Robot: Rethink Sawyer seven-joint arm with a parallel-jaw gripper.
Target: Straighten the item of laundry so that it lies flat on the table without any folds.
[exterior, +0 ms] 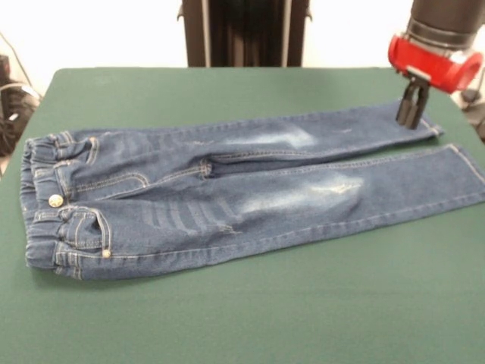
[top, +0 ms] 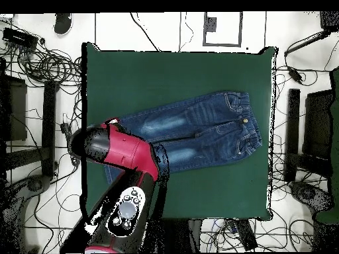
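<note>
No readable text, labels, brands, numbers or signs on anything in either view.

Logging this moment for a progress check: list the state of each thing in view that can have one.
jeans: spread along the table, front side up, both legs extended, mostly flat.
gripper: fingers close together at the far leg's cuff end; grasp unclear.
table: bears the jeans.

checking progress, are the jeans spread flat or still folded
Spread nearly flat: the small blue denim jeans lie full length on the dark green table, both legs extended side by side, with no fold-over, only slight wrinkles near the crotch.
</note>
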